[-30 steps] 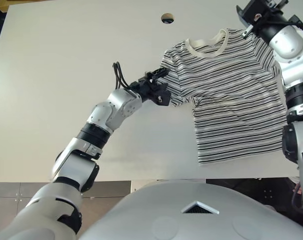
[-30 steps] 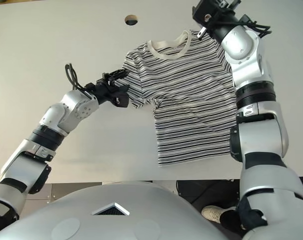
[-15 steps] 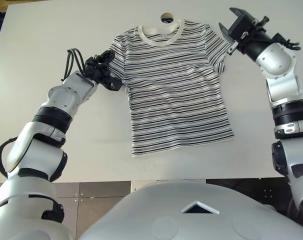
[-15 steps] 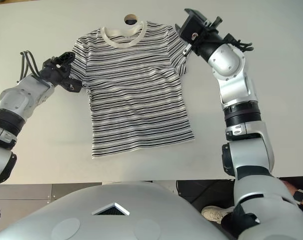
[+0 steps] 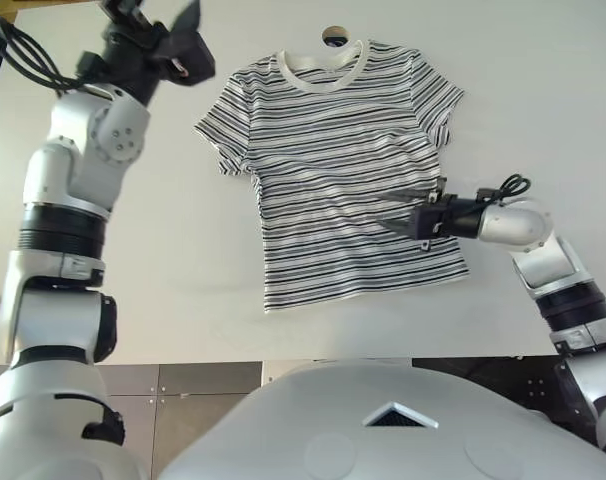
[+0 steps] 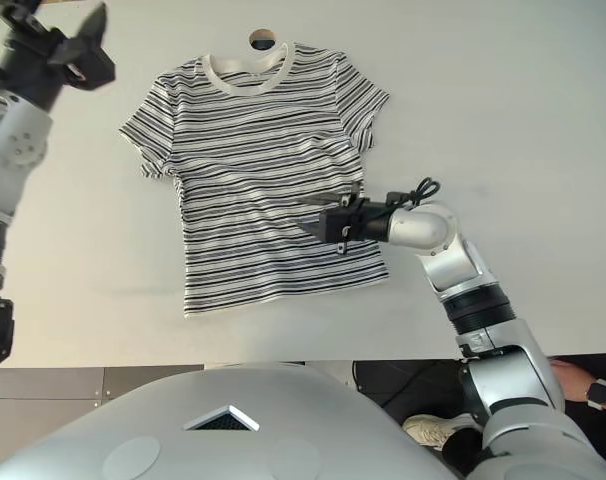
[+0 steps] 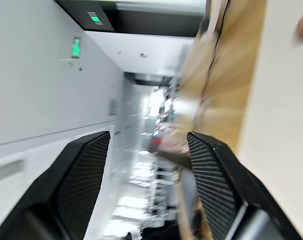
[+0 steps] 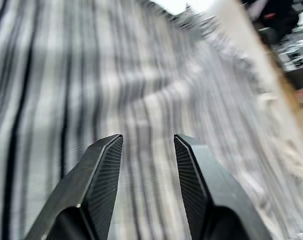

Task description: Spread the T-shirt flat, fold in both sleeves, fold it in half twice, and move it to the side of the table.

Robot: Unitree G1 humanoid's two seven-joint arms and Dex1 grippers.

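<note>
T-shirt (image 5: 333, 170) lies flat on the table (image 5: 543, 120), roughly centre, collar toward the far edge, hem toward the robot. Cable hole (image 5: 332, 36) in the tabletop sits right at the collar's far edge. Left gripper (image 5: 158, 25) is at the far left, well apart from the left sleeve (image 5: 221, 135). Right gripper (image 5: 398, 210) is over the shirt's near right part, just inside its right side edge, pointing left.
</note>
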